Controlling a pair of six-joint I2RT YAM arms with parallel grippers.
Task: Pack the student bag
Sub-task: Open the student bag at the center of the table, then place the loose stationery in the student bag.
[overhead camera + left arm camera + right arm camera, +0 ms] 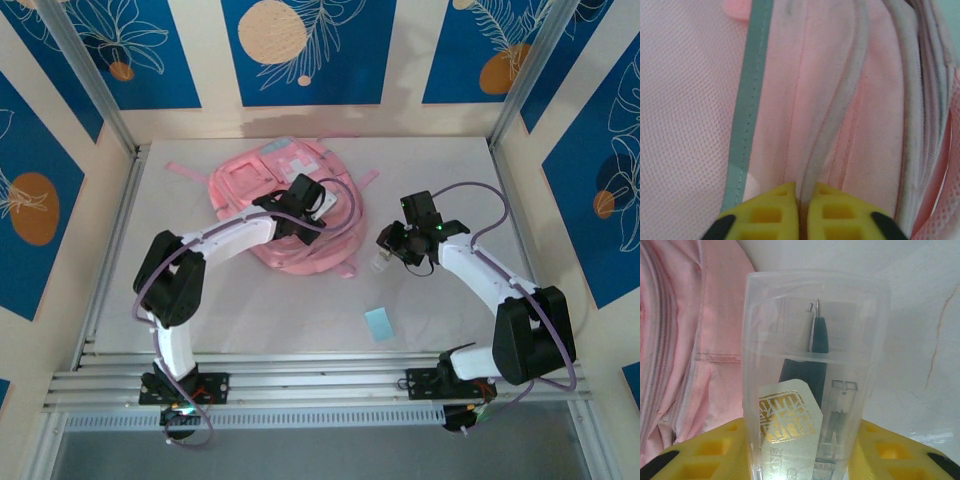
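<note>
- The student bag (285, 215) is seen lying flat on the surface (470, 320), toward 11 o'clock from its centre, with its straps (185, 170) splayed outward.
- The left pincer (801, 212) is pressed together on a pale piped seam (840, 115) of the bag. The edge is probably being pinched so that the opening can be lifted or steadied for loading.
- At 3 o'clock of the bag, the right pincer (805, 457) is clamped on a clear plastic case (790, 315), with drawing tools (817, 335) visible inside.
- The case is gripped at its near end with its far end leading, a hold judged suited to sliding it in end first.
- The case is held near the bag's side, not inside it, so the packing is judged barely begun.
- A small blue card (379, 322) is spotted at 5 o'clock of the bag, well apart from both pincers.
</note>
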